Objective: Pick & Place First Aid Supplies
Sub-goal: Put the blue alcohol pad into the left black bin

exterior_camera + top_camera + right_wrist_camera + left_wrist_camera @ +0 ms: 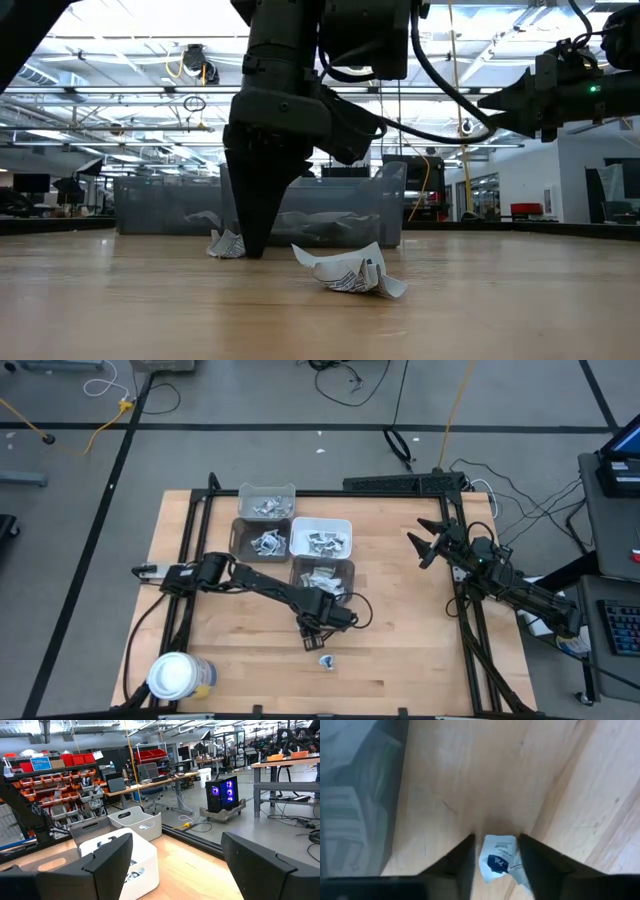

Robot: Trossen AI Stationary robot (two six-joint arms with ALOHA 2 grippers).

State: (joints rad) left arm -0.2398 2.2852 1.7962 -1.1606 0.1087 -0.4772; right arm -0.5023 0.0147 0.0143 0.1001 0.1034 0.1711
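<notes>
straddling packet (pixel 496 861) on table (pixel 420 650), left gripper (pixel 496 851) fingers either side

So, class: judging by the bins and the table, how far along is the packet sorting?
Done: packets lie in four bins. In hand: the left claw straddles a packet on the table. Left: another loose packet lies nearby. The right claw waits open, raised.

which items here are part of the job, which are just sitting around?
Job:
- packet between the left gripper fingers
- loose packet on the table
- packets in four bins

Bystanders:
- white-lidded jar
- right gripper, raised and open
</notes>
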